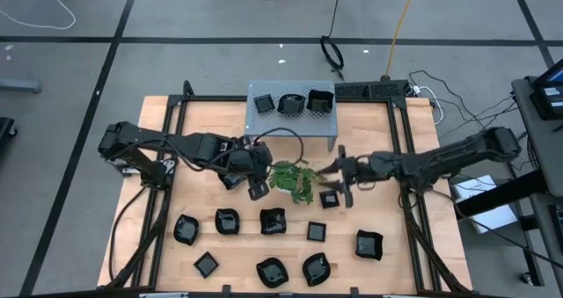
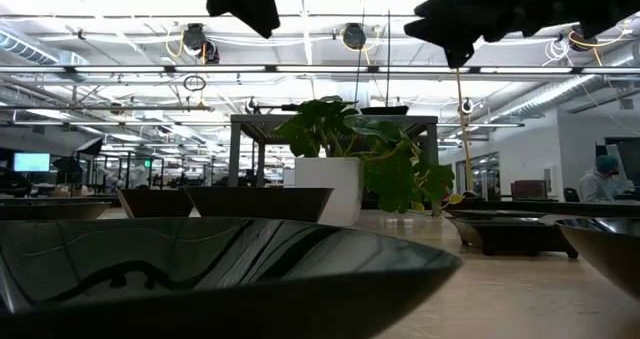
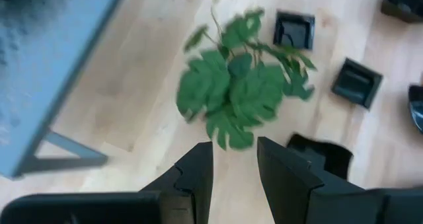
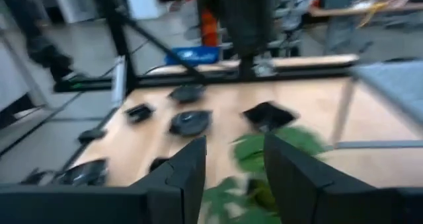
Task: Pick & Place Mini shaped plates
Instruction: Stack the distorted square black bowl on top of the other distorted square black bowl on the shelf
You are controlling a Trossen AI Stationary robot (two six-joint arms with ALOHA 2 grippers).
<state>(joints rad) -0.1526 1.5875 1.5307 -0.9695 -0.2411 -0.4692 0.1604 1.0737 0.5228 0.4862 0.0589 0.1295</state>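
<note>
Small glossy black mini shaped plates (image 1: 272, 221) are scattered across the 6 o'clock half of the wooden tabletop (image 1: 202, 170); three are seen on the grey perforated metal stand (image 1: 293, 113) at 12 o'clock. Beside the central green leafy sprig (image 1: 294, 179), the left end effector (image 1: 257, 185) and right end effector (image 1: 341, 184) are held spread, empty.

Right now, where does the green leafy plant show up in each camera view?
High view: plant mid-table, between both arms.
Low view: plant centre, in a white pot.
Left wrist view: plant centre, beyond the fingers.
Right wrist view: plant low, blurred.
Shared landmark: grey stand.
</note>
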